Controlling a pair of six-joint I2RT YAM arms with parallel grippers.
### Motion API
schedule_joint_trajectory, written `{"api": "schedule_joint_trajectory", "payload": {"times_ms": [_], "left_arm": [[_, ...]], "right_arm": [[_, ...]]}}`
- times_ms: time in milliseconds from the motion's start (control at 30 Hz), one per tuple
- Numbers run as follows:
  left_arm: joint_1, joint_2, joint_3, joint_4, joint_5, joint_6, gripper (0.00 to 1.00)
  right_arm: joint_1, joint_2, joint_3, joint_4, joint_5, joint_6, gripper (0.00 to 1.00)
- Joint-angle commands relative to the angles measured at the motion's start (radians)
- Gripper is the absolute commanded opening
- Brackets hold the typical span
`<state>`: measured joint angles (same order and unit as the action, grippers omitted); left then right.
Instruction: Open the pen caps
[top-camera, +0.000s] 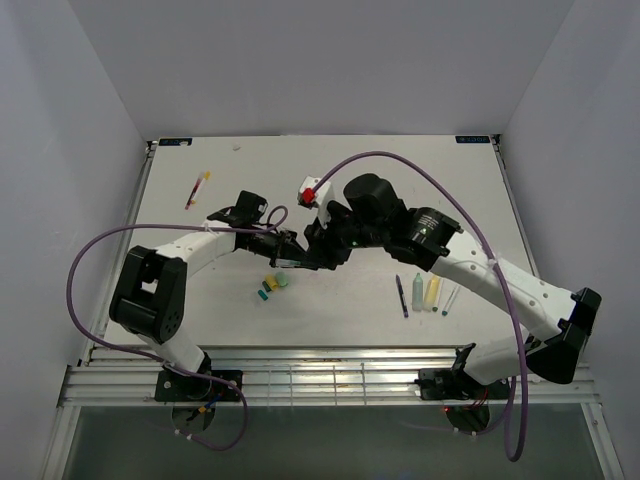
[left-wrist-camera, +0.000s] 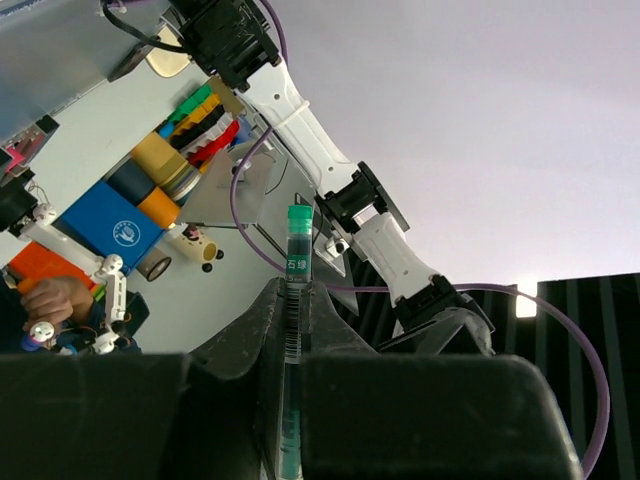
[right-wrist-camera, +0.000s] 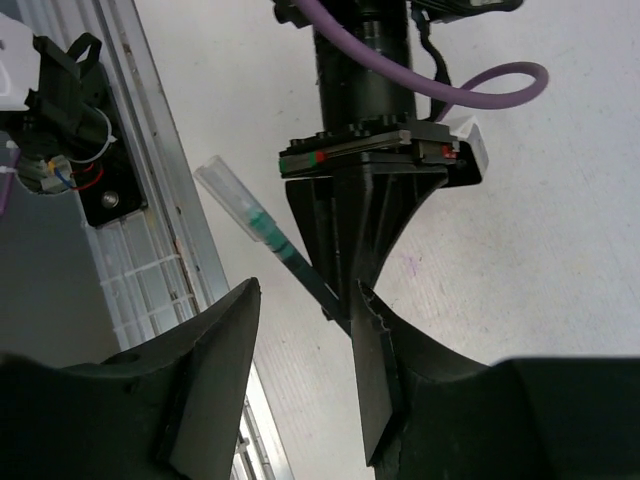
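Item: teal pen (left-wrist-camera: 297, 250), clamped in left gripper (left-wrist-camera: 293, 320) jaws, above mid-counter (top-camera: 350, 180).
Cap (right-wrist-camera: 228, 188): apparently on.
Right gripper (right-wrist-camera: 300, 340): jaws apart, empty.
Next move: close on the cap, pull along the barrel.
Right wrist alone shows the clear cap; top view alone shows loose caps (top-camera: 271, 287) and waiting pens (top-camera: 425, 293).

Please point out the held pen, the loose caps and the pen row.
held pen (left-wrist-camera: 297, 265), left wrist view, labelled barrel.
loose caps (top-camera: 270, 285), top view, the yellow one.
pen row (top-camera: 432, 292), top view, yellow barrel.
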<state>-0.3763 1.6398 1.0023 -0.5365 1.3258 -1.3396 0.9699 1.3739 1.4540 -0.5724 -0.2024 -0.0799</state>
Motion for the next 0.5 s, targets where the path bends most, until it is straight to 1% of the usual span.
{"api": "schedule_joint_trajectory", "payload": {"times_ms": [0, 467], "left_arm": [[-0.003, -0.005, 0.047, -0.017, 0.046, 0.008, 0.0], [-0.003, -0.017, 0.061, -0.019, 0.058, -0.015, 0.0]], "right_arm": [[0.032, -0.01, 0.019, 0.034, -0.022, -0.004, 0.47], [0.058, 0.042, -0.001, 0.08, -0.038, -0.037, 0.41]]}}
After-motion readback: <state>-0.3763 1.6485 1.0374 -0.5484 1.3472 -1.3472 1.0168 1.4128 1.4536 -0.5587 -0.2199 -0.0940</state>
